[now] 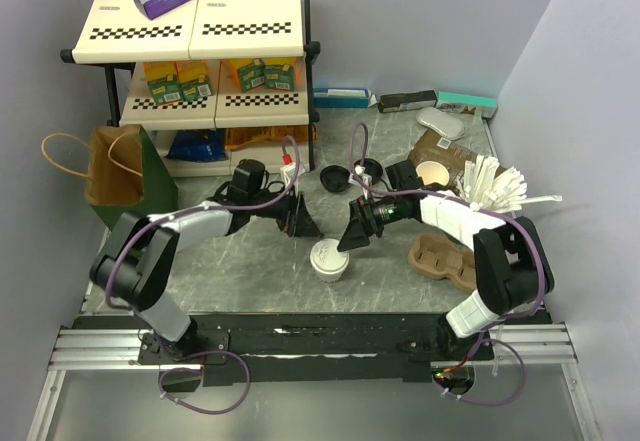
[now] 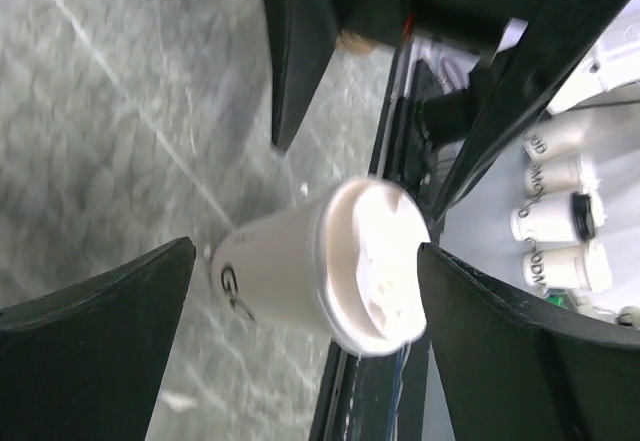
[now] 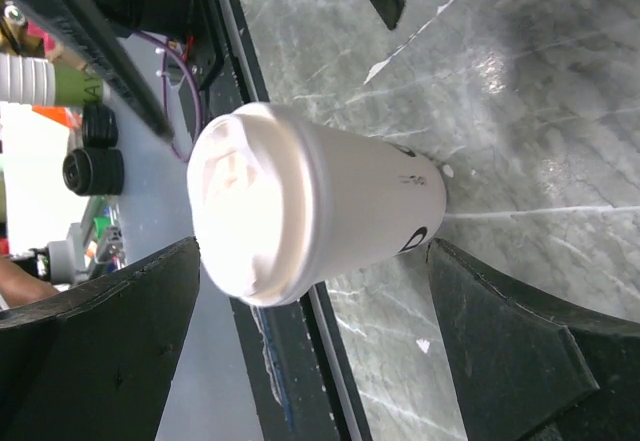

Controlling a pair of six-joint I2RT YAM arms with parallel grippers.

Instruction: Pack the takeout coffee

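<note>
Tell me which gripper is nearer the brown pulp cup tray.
Right. The right gripper is just left of the cup tray in the top view; the left gripper is farther left, beyond the lidded cup.

The top external camera sits high above and behind the arm bases, which lie at the bottom of its frame. It looks steeply down over the whole grey marbled tabletop (image 1: 250, 261). The wrist cameras look from close up, rolled sideways, between the black fingers of the left gripper (image 2: 305, 249) and the right gripper (image 3: 315, 246). All three views share the white paper cup with a white plastic lid (image 1: 328, 259), which is mid-frame in both wrist views.
</note>
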